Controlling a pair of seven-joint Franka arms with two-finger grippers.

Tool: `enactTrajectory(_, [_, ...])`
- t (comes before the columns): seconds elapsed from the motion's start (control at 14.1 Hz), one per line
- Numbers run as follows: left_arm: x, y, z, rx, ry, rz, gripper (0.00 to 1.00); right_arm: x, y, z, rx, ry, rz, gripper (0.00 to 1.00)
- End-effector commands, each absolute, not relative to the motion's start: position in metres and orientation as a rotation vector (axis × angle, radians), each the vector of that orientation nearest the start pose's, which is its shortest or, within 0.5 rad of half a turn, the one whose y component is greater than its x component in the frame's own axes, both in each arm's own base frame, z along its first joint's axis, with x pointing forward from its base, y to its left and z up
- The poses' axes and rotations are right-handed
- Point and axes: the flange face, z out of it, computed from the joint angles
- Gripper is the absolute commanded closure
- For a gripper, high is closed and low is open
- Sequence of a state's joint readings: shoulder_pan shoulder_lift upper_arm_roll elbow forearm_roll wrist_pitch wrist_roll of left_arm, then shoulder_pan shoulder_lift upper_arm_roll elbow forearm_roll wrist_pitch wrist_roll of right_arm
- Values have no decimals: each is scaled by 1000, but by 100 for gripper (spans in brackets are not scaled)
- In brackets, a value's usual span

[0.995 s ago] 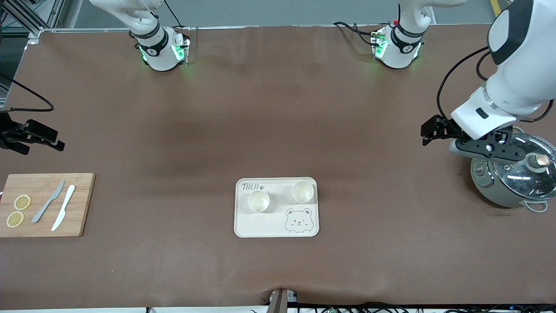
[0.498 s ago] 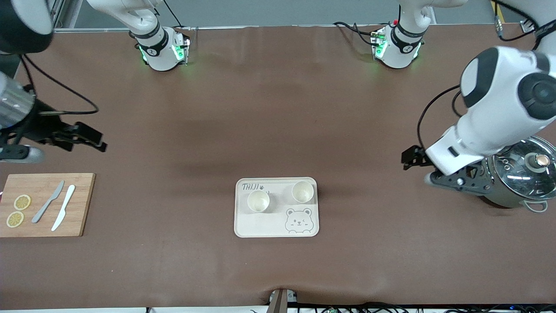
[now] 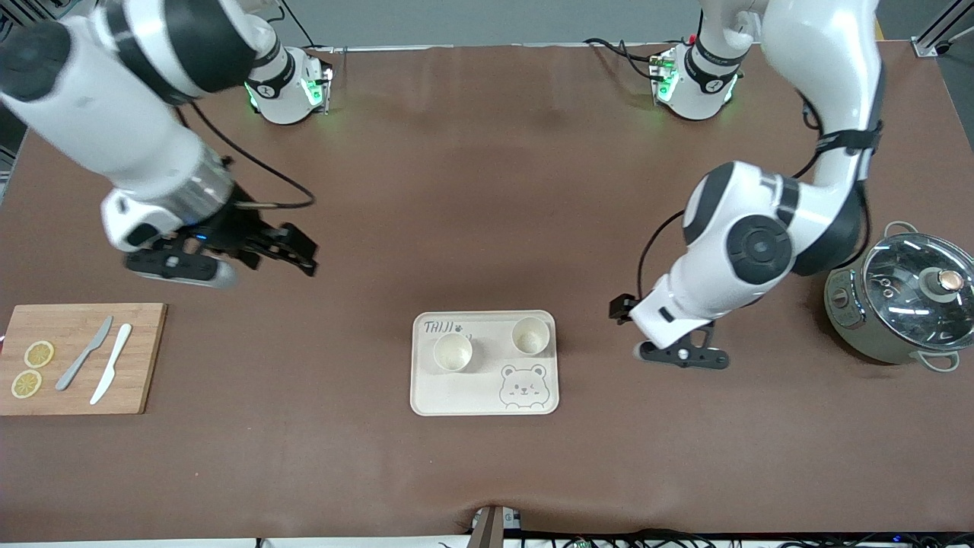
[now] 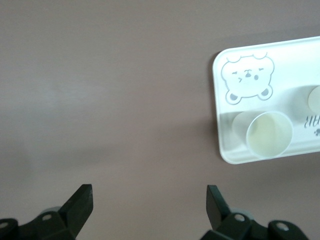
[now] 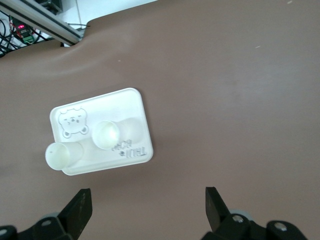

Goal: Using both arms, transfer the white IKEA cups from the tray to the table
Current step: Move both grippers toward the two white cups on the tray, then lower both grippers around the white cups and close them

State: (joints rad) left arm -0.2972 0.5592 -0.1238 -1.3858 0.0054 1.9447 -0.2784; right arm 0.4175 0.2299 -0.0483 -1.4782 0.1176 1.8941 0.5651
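Left gripper (image 3: 625,310): hangs over bare table just beside the tray's edge toward the left arm's end; its fingers (image 4: 80,202) stand wide apart in the left wrist view, with nothing between them.
Right gripper (image 3: 298,251): hangs over bare table, well apart from the tray, toward the right arm's end; its fingers (image 5: 80,209) also stand wide apart and hold nothing.
Cup by the left gripper (image 3: 529,336): stands upright on the tray, in the corner closest to the left gripper, rim up and apparently empty.
Cup by the lettering (image 3: 453,352): upright on the same tray, beside the first cup but not touching it, on the side toward the right gripper.
Tray (image 3: 485,396): cream-white, rounded corners, a bear face printed in one corner; it lies between the two grippers and nearer to the front camera than both.
Pot (image 3: 898,304): grey-green with a glass lid, at the left arm's end of the table, well apart from the left gripper.
Cutting board (image 3: 76,358): wooden, near the right gripper at the right arm's end, carrying two knives (image 3: 99,359) and two lemon slices (image 3: 32,369).
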Motion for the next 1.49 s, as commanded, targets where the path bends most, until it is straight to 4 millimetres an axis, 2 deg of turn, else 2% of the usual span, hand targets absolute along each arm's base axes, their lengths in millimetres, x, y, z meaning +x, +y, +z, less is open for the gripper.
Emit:
enactTrajectory(0.0, [660, -317, 345, -3204, 179, -6, 0, 608, 305, 526, -3005, 363, -253, 0])
enactTrajectory(0.14, [660, -338, 320, -3229, 128, -72, 0, 611, 346, 498, -3042, 370, -291, 0])
enactTrajectory(0.21, [661, -343, 311, -3239, 118, -99, 0, 614, 359, 485, -3042, 377, -290, 0])
enactTrajectory(0.36, [663, -348, 288, -3248, 120, -122, 0, 623, 374, 459, -3032, 372, -308, 0])
enactTrajectory(0.57, [658, -357, 280, -3248, 139, -129, 0, 629, 396, 409, -3031, 327, -330, 0])
enactTrajectory(0.78, [651, -371, 266, -3251, 119, -116, 0, 631, 407, 365, -3087, 255, -370, 0])
enactTrajectory(1.0, [647, -380, 256, -3255, 110, -125, 0, 630, 416, 337, -3099, 222, -372, 0])
enactTrajectory(1.42, [643, -385, 228, -3250, 124, -103, 0, 627, 428, 285, -3117, 170, -376, 0])
